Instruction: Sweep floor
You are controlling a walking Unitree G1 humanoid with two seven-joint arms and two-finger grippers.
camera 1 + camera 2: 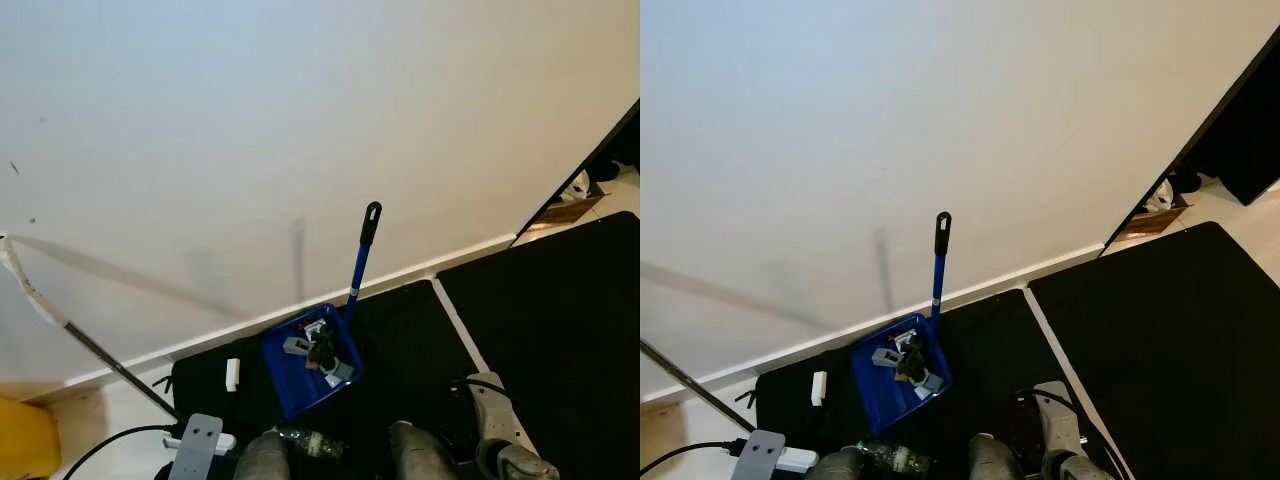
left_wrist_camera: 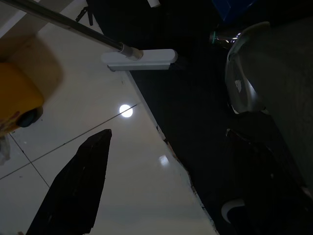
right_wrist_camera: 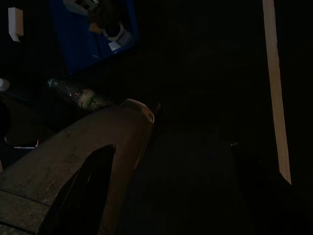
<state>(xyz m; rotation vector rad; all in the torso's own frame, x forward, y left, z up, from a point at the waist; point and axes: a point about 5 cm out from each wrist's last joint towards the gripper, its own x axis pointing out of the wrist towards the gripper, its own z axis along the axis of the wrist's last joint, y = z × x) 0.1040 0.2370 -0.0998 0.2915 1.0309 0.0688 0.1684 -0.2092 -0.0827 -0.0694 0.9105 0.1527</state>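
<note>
The dustpan (image 1: 310, 362) looks like glossy blue plastic, its upright handle (image 1: 357, 272) blue with a matt black grip. The mats (image 1: 540, 330) are matt black, soft-looking. A clear plastic bottle (image 3: 80, 95) glints beside the robot's smooth grey foot. Beyond the left gripper (image 2: 161, 186), whose fingers (image 2: 78, 186) are matt black and spread, the floor tiles (image 2: 98, 142) are glossy cream, mirroring a lamp; the pole (image 2: 63, 22) there looks like metal, ending in smooth white plastic. The wall (image 1: 300, 120) is matt white.

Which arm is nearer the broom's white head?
Left. The left arm hangs right beside the broom head; the right arm is beyond both legs, on the far side.
</note>
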